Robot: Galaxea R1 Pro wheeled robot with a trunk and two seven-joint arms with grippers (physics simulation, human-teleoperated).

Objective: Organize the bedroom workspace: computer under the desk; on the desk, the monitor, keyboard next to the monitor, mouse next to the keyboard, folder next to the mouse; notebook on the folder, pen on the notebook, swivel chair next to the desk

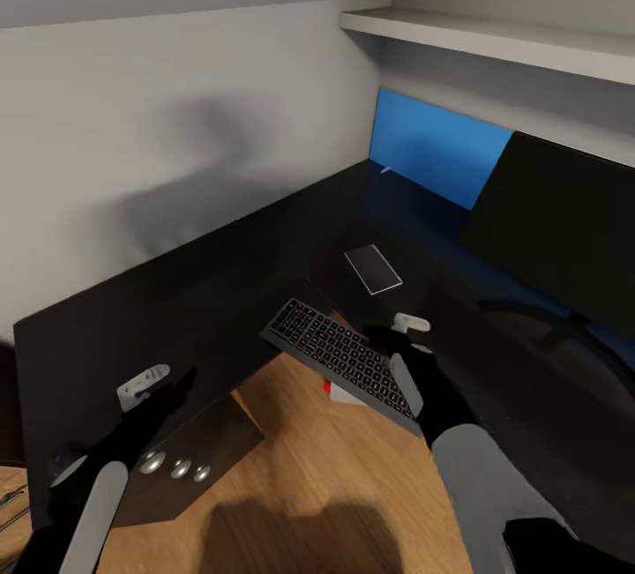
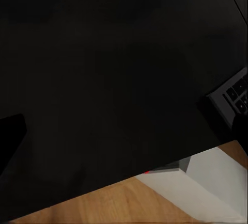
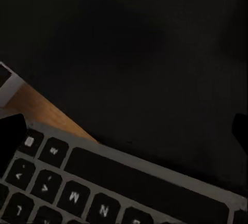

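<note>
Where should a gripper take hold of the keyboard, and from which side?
Probably the keyboard's long front edge, which overhangs the desk, approached from the robot's side: it is flat and thin, so one finger can go under, one over. The right gripper hovers there.

Dim, soft render: blurred robot shadows on the wall (image 1: 176, 168) and floor (image 1: 291, 521), desk (image 1: 220, 292) near-black.

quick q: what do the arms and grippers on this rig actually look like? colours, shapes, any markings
In the head view, both forearms are black with a light grey elongated panel along the top. The left gripper ends in a black wrist carrying a pale grey fingertip piece with small dark holes. The right gripper has a similar pale grey tip on black. The right arm widens into a rounded light grey segment nearer the body. No cables or logos are visible.
</note>
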